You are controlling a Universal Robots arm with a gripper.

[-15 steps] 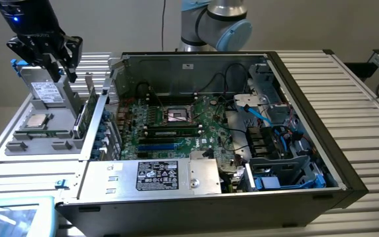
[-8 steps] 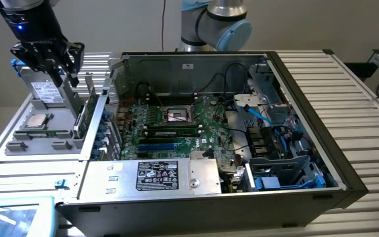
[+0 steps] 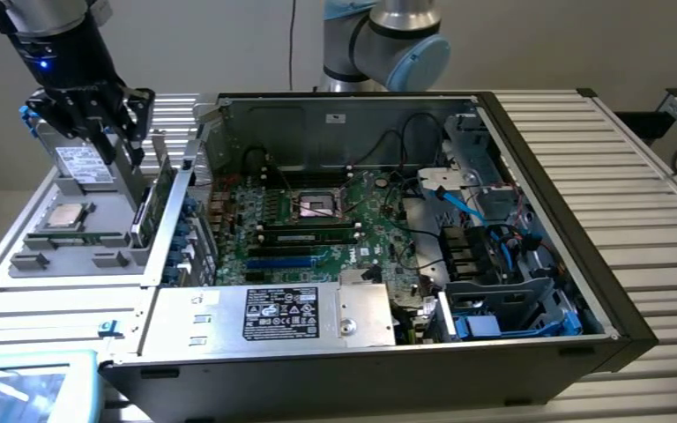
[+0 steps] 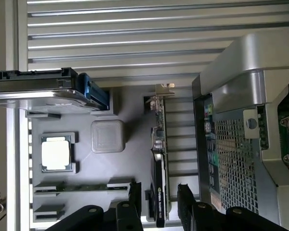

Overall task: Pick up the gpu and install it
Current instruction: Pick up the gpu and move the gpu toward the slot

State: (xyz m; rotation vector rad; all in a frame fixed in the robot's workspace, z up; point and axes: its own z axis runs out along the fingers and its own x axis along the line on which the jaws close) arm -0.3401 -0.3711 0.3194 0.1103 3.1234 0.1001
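- The grey parts tray (image 3: 68,269) sits on the desk (image 3: 656,176) at the exterior view's left. It carries a silver drive (image 3: 80,165), a processor (image 3: 68,216) and a memory stick (image 4: 82,186).
- My claw (image 3: 121,150) hangs above that tray, released and holding nothing. In the wrist view its 2 fingers (image 4: 135,197) stand on either side of the gpu (image 4: 160,159), with a gap on each side.
- The gpu stands on edge in a slot on the tray's side nearest the computer case (image 3: 527,352), and it is not yet lifted.
- Its long axis runs along the tray, parallel to the case's perforated rear wall (image 4: 233,159). The metal bracket end (image 4: 160,96) points away from the fingers, and the black shrouded end lies between them.
- To do this step well, I judge I should come straight down with the card centred and clamp on the shroud's 2 flat faces. I should stay clear of the bare board and the connector edge, because an off-centre grip could tilt the card in its slot.
- To the exterior view's right, the case lies open with the motherboard (image 3: 315,220) exposed.
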